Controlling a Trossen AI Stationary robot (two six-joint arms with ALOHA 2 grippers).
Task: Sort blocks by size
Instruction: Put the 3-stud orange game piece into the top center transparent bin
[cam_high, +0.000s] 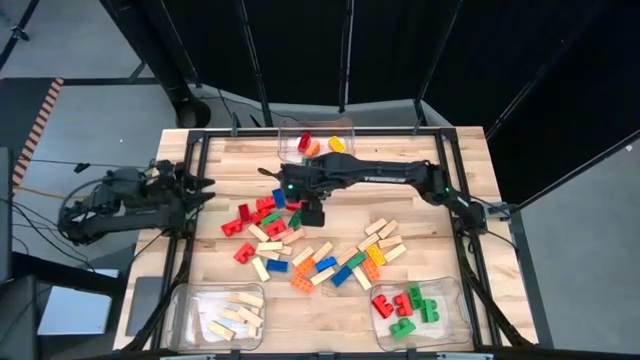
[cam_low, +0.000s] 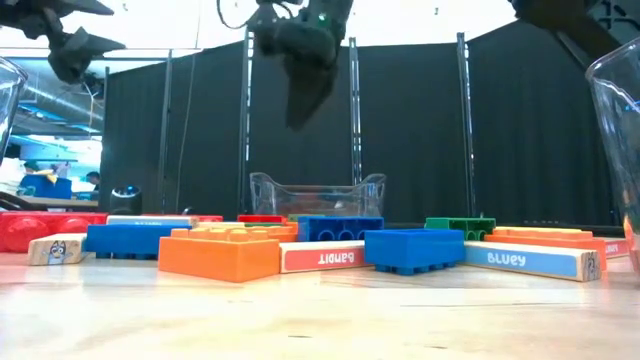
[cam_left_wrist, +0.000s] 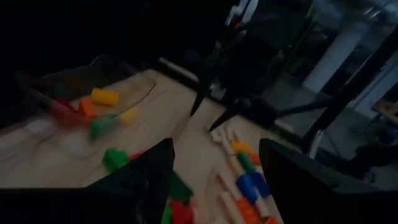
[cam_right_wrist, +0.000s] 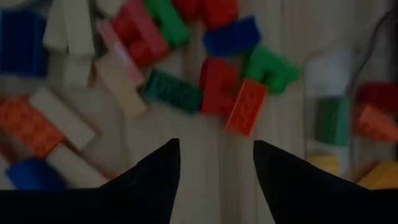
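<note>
The blocks (cam_high: 300, 245), coloured studded bricks and pale wooden bars, lie scattered on the wooden table's middle. My right gripper (cam_high: 313, 213) hangs above the pile's far part, pointing steeply down, open. The right wrist view shows nothing between its fingers (cam_right_wrist: 214, 146), with red, green, orange and blue blocks (cam_right_wrist: 217, 87) below. In the low view it hangs high over the blocks (cam_low: 305, 100). My left gripper (cam_high: 203, 185) waits open at the table's left edge, drawn back and raised (cam_left_wrist: 216, 143).
A clear bin (cam_high: 290, 128) at the far edge holds red, orange and yellow blocks. A near-left bin (cam_high: 190, 300) holds wooden bars. A near-right bin (cam_high: 455, 295) holds red and green blocks. Bare wood lies between the pile and the near bins.
</note>
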